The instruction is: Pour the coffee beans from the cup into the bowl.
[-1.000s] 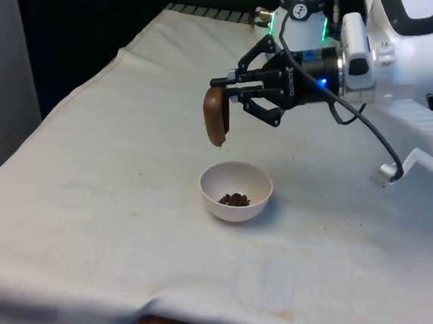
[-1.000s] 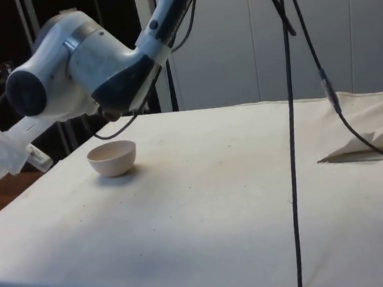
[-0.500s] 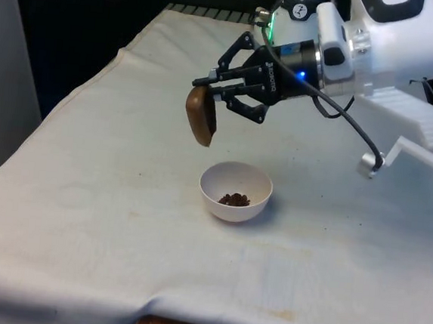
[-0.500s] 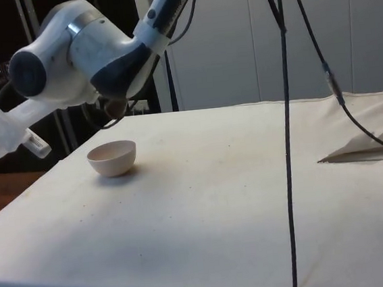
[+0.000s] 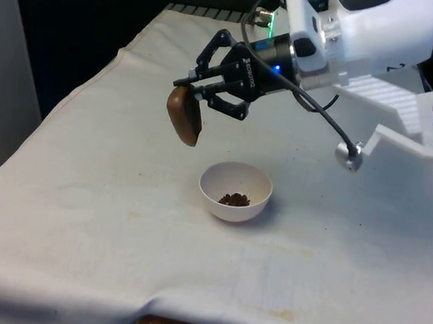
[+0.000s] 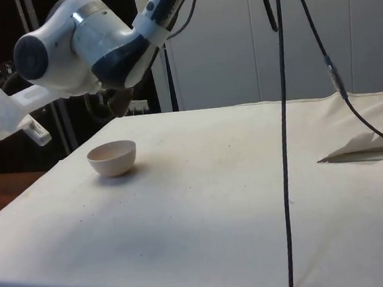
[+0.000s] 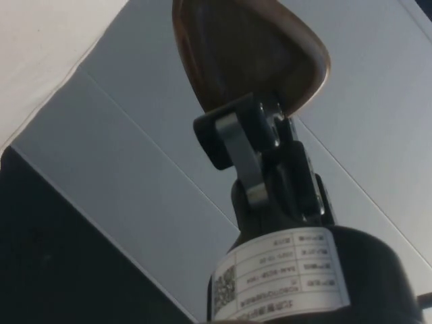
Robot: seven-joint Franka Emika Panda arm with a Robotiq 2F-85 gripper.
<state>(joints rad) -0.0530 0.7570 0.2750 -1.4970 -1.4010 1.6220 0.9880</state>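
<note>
A white bowl (image 5: 236, 190) sits on the cloth near the table's middle with dark coffee beans (image 5: 234, 199) in its bottom; it stands at the left of the side view as the bowl (image 6: 113, 157). My gripper (image 5: 196, 93) is shut on the rim of a brown cup (image 5: 183, 116), held on its side in the air, above the bowl and towards the front view's left. The cup (image 6: 120, 100) hangs behind and above the bowl in the side view. Close up, the cup (image 7: 248, 50) shows its inside, pinched by a finger (image 7: 237, 148).
The white cloth (image 5: 107, 198) covers the table, with its front edge near the camera. A black cable (image 6: 287, 134) hangs down across the side view. A fold of cloth (image 6: 368, 145) rises at the side view's right.
The arm has carried the tipped cup towards the front view's left, away from above the bowl. The beans stay in the bowl.
</note>
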